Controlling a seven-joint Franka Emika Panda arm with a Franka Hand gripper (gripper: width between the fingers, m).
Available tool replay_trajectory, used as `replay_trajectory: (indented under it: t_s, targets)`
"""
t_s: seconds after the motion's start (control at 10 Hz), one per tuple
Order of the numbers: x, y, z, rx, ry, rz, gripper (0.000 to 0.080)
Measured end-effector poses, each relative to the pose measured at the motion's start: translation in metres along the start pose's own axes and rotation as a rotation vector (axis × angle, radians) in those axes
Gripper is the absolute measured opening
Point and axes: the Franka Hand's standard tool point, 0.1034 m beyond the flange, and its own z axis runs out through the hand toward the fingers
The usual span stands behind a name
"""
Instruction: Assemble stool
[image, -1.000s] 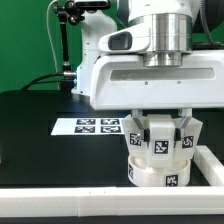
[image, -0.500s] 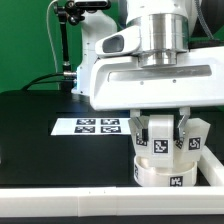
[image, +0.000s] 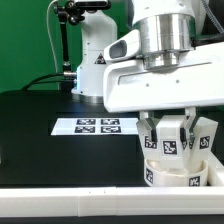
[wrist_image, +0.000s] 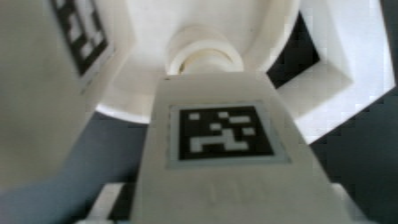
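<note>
While the arm's broad white body hides much of the table, the gripper (image: 172, 137) is clamped on a tagged leg (image: 171, 142) standing in the round seat (image: 172, 170), apparently beside two other legs. The marker board (image: 96, 126) lies well behind the seat, toward the exterior view's left. The long white bar (image: 70, 197) runs along the near edge.

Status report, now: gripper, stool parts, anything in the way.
Gripper down over the stool, fingers either side of a tagged leg; grip not confirmed. Leg upright on the seat. Seat close to the white L-shaped bar. Marker board clear of it.
</note>
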Motion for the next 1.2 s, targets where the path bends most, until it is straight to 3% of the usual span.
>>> replay_trajectory:
  t_s: [0.9,1.2]
  targets:
    - [-0.0018,-0.006,-0.0017,0.009,0.02,0.178,0.034]
    - [-0.0004,-0.0052,-0.0013,-0.005,0.034,0.221,0.034]
